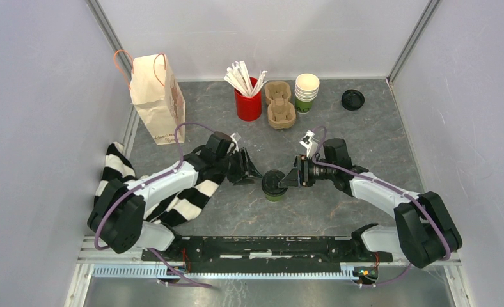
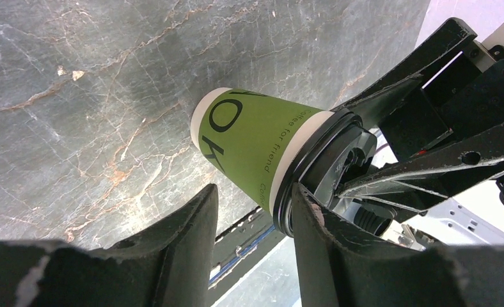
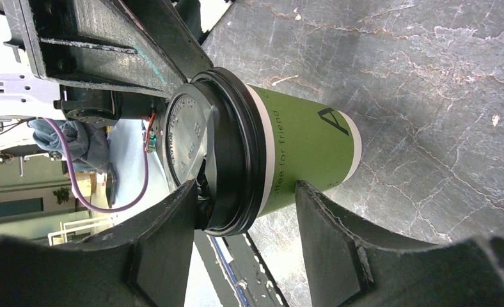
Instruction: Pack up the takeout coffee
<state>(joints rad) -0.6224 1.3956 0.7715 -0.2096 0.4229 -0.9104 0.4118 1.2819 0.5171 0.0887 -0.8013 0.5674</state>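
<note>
At the near edge of the worktop [image 1: 339, 211] we see both arm bases, and a black-and-white striped cloth [image 1: 116, 167] lying under and beside the left arm. Further in, the left end effector [image 1: 252, 174] and the right end effector [image 1: 290, 180] face each other, with the takeout coffee [image 1: 275, 185] standing upright on the worktop between them.

Both end effectors are partly open. In each wrist view the cup stands just beyond the fingertips, with one finger level with the black lid and the other lower down the green wall. The left arm's fingertips [image 2: 304, 214] overlap the lid's rim in its own view. We cannot tell whether either arm actually touches the cup.

Along the far side, from left to right, we see a brown paper bag [image 1: 157, 99] with orange handles, a red cup [image 1: 248, 107] of white sticks, a cardboard cup carrier [image 1: 280, 104], a stack of green cups [image 1: 306, 91] and a lone black lid [image 1: 352, 99].
</note>
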